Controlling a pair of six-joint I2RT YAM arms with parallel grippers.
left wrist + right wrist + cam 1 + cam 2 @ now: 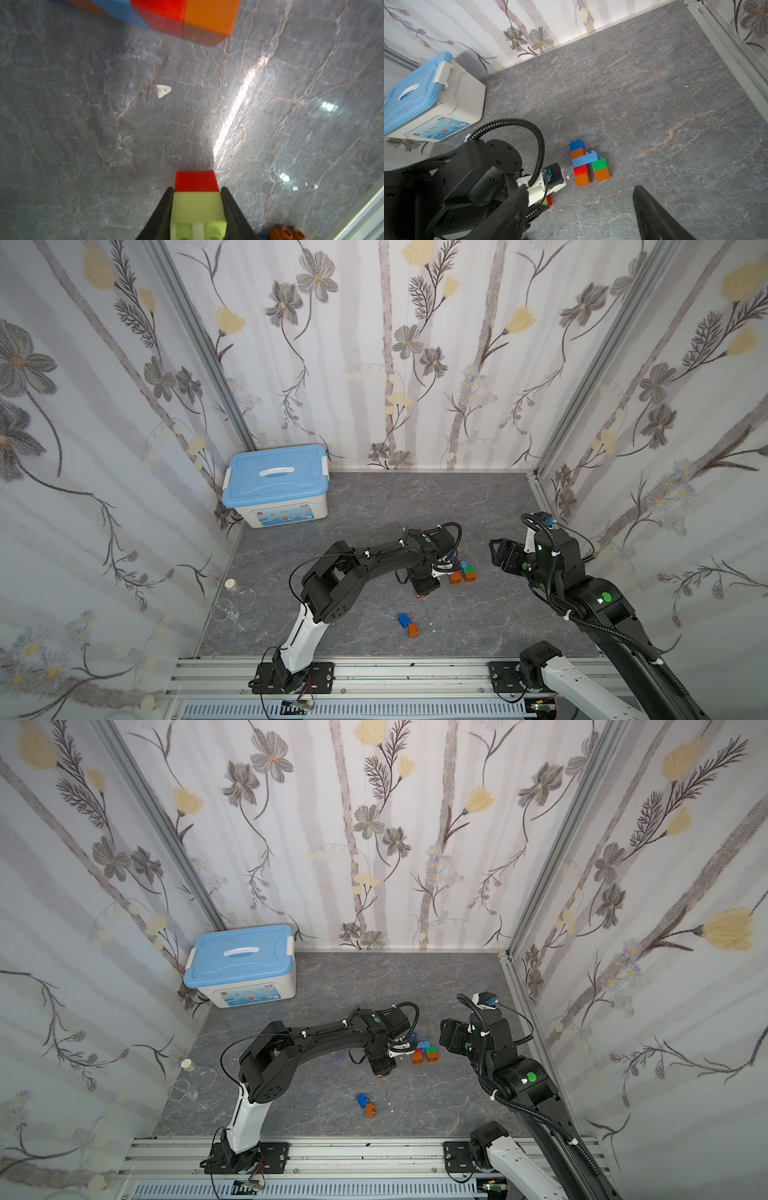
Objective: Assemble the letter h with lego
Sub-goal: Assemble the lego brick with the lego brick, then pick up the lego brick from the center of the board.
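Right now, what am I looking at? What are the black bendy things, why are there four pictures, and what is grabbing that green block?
The black bendy things are robot arms, the left arm and the right arm, bolted to a rail. Each ends in a two-fingered claw. Two pictures come from two cameras high above, looking down on everything. The other two come from small cameras on the arms' wrists, looking along the claws. The left claw pinches a lime brick with a red brick stuck to its end. The right claw is open and empty. On the grey table sits a shape built of coloured bricks, and nearer the rail a loose blue brick beside an orange brick. The box with the blue lid stands in a far corner.
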